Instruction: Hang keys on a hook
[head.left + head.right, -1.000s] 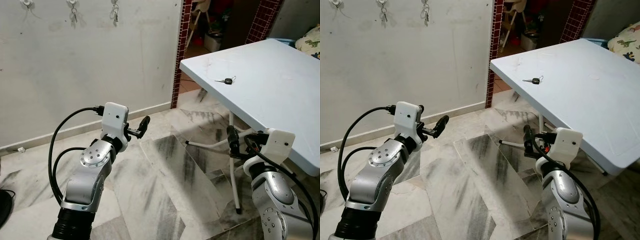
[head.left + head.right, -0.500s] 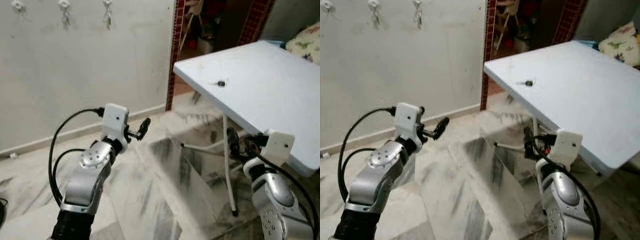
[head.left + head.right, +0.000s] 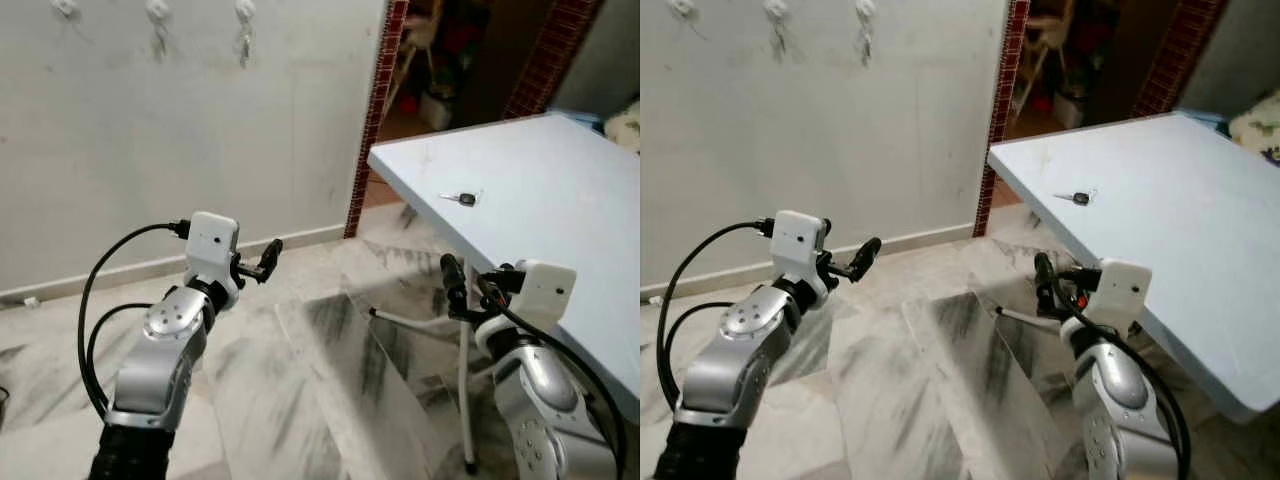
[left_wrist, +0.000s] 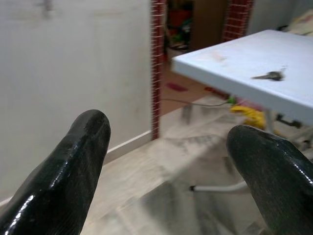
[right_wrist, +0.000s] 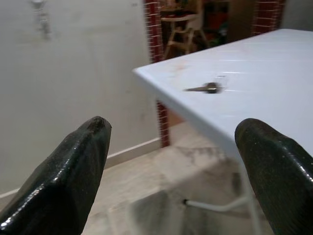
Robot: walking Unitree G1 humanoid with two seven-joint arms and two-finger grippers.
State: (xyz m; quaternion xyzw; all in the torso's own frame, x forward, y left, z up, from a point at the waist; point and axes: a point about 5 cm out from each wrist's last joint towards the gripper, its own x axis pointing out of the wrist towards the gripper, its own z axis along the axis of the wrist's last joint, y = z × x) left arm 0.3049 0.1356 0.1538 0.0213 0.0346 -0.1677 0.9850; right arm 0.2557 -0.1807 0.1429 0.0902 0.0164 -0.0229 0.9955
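1. The keys, a small dark-headed key with a silver ring (image 3: 462, 199), lie flat on the pale blue folding table (image 3: 560, 230), near its far corner and well apart from both grippers.
2. Judged from its look, the bunch is light, hard and thin; lying flush on a smooth top, it will likely slide if nudged and offers little height to pinch.
3. The thicker dark head seems the best hold, gripped across its sides from above; that would leave the ring free to slip over a hook.
4. The right gripper (image 5: 171, 161) is held in front of the table edge, higher than the tabletop, its two black fingers spread wide with nothing between them; the key sits ahead between the tips in its wrist view.
5. The left gripper (image 4: 168, 161) hovers over the marble floor, fingers likewise apart and empty.
6. White wall hooks (image 3: 158, 12) sit high on the grey wall, two of them seemingly already carrying keys; the picture is too blurred to be sure.
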